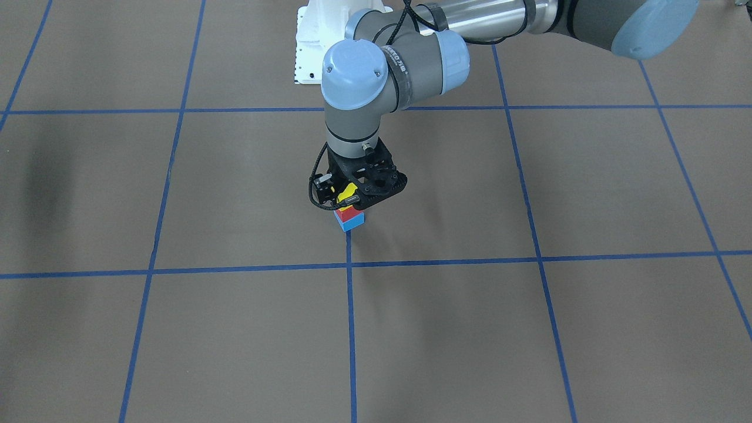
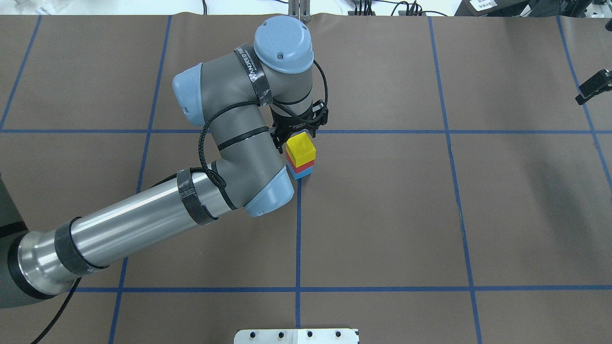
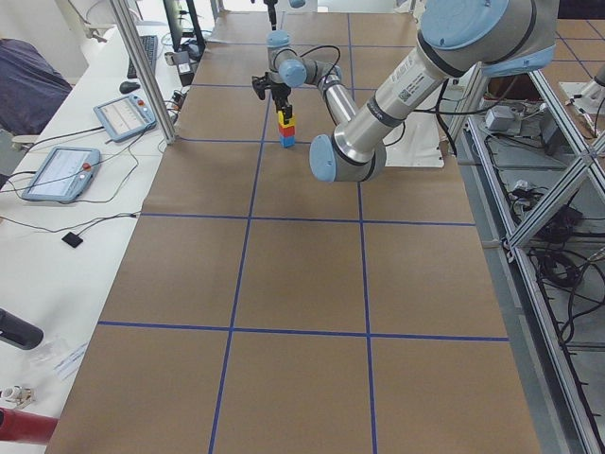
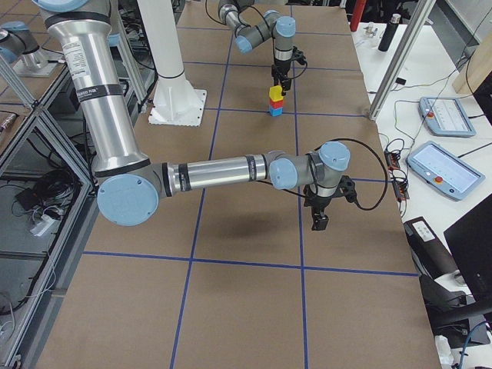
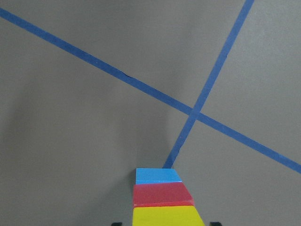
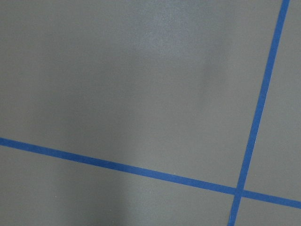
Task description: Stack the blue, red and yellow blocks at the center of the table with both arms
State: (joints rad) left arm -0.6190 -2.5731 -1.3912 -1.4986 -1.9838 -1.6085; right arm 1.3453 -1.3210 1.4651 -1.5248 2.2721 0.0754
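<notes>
The brown surface (image 2: pixel 382 215) in front of you is gridded with blue tape (image 2: pixel 449 131). The stack stands on one tape line, just on the robot's side of a crossing near the middle.

The left arm (image 2: pixel 143 224) reaches in over it. The right arm (image 4: pixel 215 171) is parked well apart, toward the robot's right end of the surface. Its right claw (image 4: pixel 316 221) points down at bare paper, and you cannot tell from these views whether it is open or closed.

The left claw (image 1: pixel 351 198) sits directly over the stack with its fingers straddling the yellow block (image 2: pixel 300 149). The wrist view shows only dark finger corners just outside the block's edges, so it has let go.

The yellow block rests on the red block (image 5: pixel 162 195), which rests on the blue block (image 5: pixel 157 175), with edges roughly aligned. All three look placed.

The stack's long axis is upright and runs straight up into the left claw, so I judge you want a clean vertical retreat. Any sideways drift could topple the column.
</notes>
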